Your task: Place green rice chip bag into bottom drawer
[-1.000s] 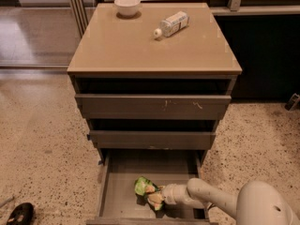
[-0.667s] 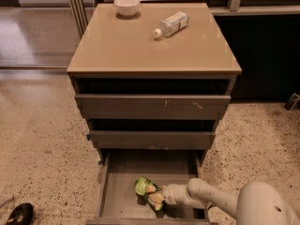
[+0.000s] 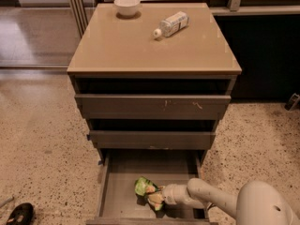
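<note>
The green rice chip bag (image 3: 144, 189) lies crumpled on the floor of the bottom drawer (image 3: 123, 172), which is pulled out at the foot of the cabinet. My gripper (image 3: 158, 198) reaches into the drawer from the right on a white arm and sits right at the bag's right end, over its orange-tan part. The bag rests on the drawer floor, a little left of the middle.
The tan cabinet top (image 3: 117, 46) carries a white bowl (image 3: 127, 5) at the back left and a clear white-labelled bottle (image 3: 172, 24) lying on its side. The scratched top drawer (image 3: 152, 107) and middle drawer (image 3: 152, 138) stand slightly out. A dark object (image 3: 18, 213) lies on the floor at left.
</note>
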### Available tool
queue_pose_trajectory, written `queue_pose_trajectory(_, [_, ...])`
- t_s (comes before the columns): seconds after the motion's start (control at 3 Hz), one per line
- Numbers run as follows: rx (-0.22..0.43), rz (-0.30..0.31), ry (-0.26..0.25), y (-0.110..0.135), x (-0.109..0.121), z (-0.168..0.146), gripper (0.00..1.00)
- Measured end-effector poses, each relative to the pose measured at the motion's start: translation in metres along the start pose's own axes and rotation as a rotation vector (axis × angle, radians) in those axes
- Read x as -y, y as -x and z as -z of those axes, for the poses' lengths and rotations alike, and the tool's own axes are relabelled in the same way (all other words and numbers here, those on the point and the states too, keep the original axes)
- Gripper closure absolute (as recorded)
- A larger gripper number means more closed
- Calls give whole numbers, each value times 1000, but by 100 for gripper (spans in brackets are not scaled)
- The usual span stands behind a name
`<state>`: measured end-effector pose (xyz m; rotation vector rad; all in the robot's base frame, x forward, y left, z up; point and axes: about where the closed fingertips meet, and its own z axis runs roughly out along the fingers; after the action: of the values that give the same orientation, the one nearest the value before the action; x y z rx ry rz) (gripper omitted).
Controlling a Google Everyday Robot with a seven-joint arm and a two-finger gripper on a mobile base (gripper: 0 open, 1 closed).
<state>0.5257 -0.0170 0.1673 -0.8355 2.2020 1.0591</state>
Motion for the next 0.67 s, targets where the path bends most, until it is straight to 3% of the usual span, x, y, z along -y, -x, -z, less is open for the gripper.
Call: queue_pose_trajectory(0.67, [0,0,0,0,0,0,11])
